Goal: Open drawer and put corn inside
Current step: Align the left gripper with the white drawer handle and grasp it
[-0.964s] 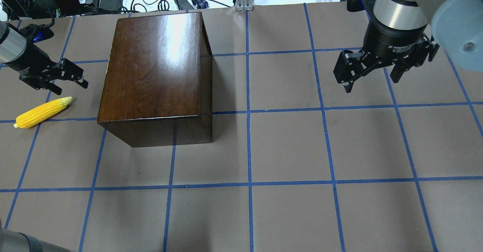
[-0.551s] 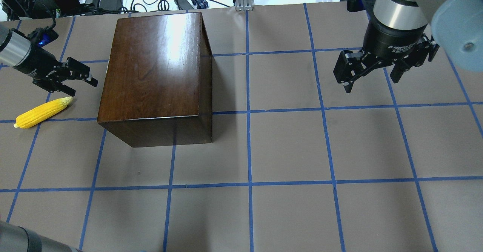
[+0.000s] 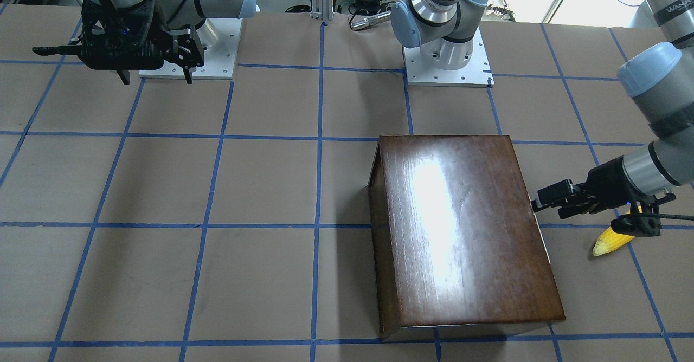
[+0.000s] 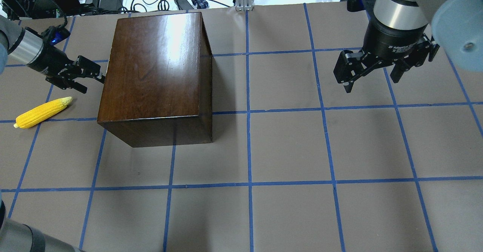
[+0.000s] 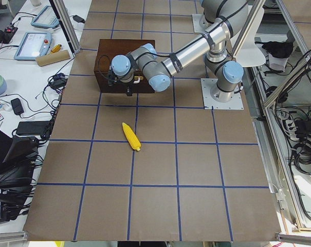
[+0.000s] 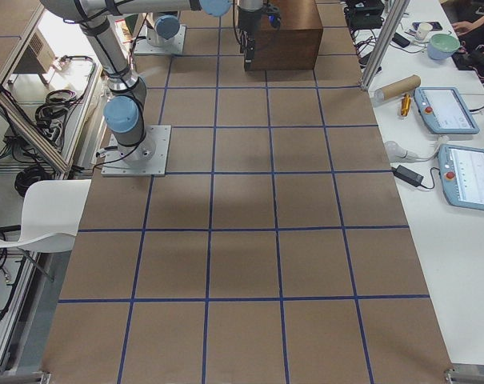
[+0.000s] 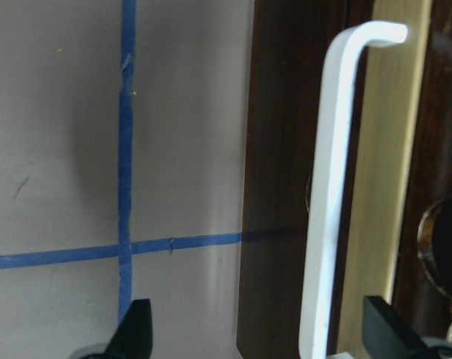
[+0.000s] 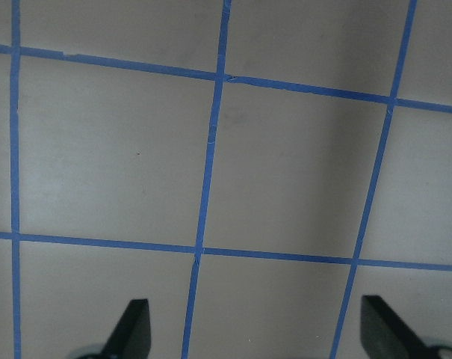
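From above, the box (image 4: 151,67) shows only its top and two plain sides; the face that opens is turned out of sight, as in the front-facing view. The left wrist camera catches the drawer (image 7: 438,112) blurred, its knob (image 7: 444,239) cut by the right edge and the white handle (image 7: 332,187) running off the bottom. The corn (image 3: 606,243) has its thick end hidden behind the left arm (image 3: 640,172). From the right side, the right gripper (image 6: 250,62) is too small to read.

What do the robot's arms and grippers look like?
The arms are silvery-grey tubes with pale blue round joint caps. The left gripper and right gripper are black and two-fingered. The right gripper's collar has white lettering; a black cable runs by the left wrist.
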Robot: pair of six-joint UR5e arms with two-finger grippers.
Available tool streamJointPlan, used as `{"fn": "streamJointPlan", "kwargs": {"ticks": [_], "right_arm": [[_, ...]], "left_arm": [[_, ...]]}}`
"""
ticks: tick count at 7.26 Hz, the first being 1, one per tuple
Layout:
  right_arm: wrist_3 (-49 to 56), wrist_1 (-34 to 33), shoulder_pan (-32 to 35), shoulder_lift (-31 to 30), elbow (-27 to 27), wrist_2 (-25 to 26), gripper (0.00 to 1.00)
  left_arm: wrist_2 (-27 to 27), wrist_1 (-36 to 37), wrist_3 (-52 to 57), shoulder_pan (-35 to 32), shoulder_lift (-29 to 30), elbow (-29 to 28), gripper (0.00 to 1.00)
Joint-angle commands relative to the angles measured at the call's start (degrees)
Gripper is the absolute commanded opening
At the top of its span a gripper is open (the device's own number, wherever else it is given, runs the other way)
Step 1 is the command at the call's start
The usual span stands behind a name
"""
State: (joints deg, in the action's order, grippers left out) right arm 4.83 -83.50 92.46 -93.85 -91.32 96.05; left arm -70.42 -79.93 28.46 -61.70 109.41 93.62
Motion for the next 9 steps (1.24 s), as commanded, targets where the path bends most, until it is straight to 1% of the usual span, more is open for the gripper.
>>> {"fn": "streamJointPlan", "kwargs": {"ticks": [1,9], "right_arm": [[0.0,0.0,0.0,-0.01,0.0,0.01,1.0],[0.0,0.0,0.0,0.07,0.0,0.01,1.0]], "left_arm": [[0.02,0.65,0.19,-0.44,1.67,-0.28,1.0],[-0.16,0.74,0.01,-0.09,3.97,-0.81,1.0]]}}
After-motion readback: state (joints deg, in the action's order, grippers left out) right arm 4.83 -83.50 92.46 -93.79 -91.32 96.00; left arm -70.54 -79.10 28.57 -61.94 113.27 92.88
